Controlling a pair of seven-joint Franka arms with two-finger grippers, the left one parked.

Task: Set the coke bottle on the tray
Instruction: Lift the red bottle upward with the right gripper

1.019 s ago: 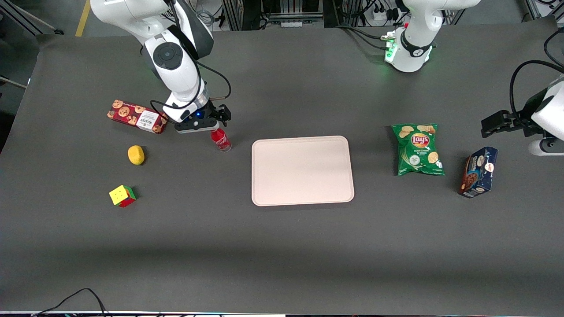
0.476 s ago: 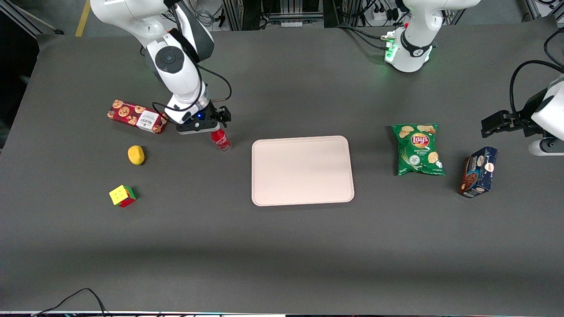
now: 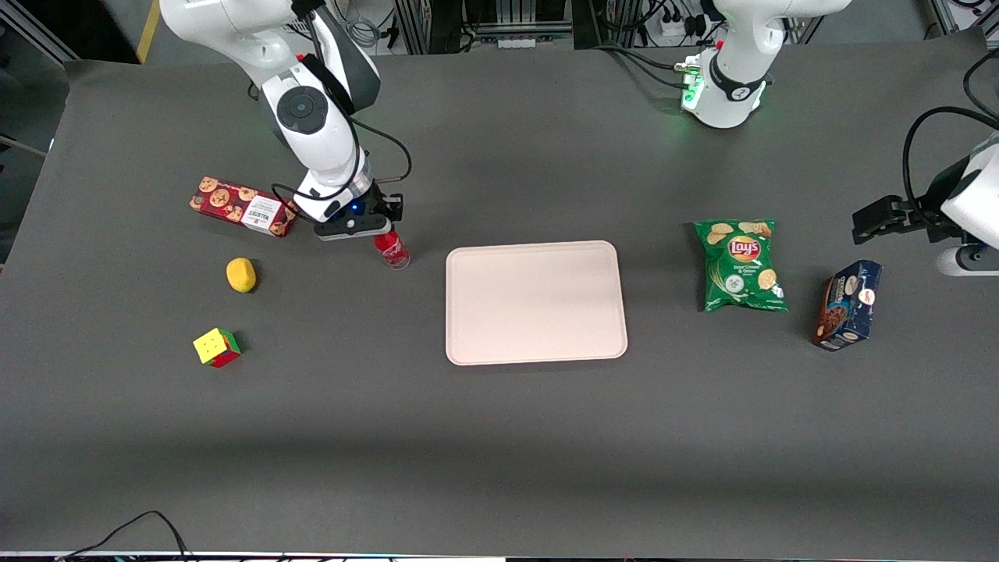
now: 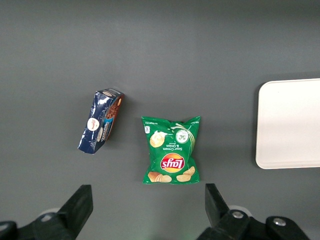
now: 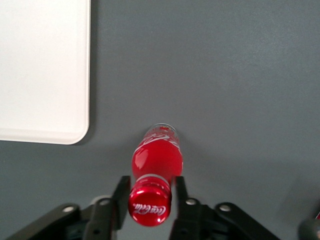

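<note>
The coke bottle (image 3: 392, 249) stands upright on the dark table, a short way from the tray (image 3: 535, 301) toward the working arm's end. My gripper (image 3: 380, 233) is right above it, its fingers (image 5: 121, 192) closing in on either side of the neck just under the red cap (image 5: 150, 206). The bottle (image 5: 157, 157) still rests on the table with its clear base down. A rounded corner of the pale tray (image 5: 45, 70) shows beside it, bare.
A red cookie box (image 3: 242, 207), a lemon (image 3: 241, 275) and a colour cube (image 3: 217, 346) lie toward the working arm's end. A green Lay's bag (image 3: 740, 265) and a dark blue cookie box (image 3: 847, 304) lie toward the parked arm's end.
The gripper has shifted slightly and settled lower over the bottle's neck. The bottle has stayed where it was.
</note>
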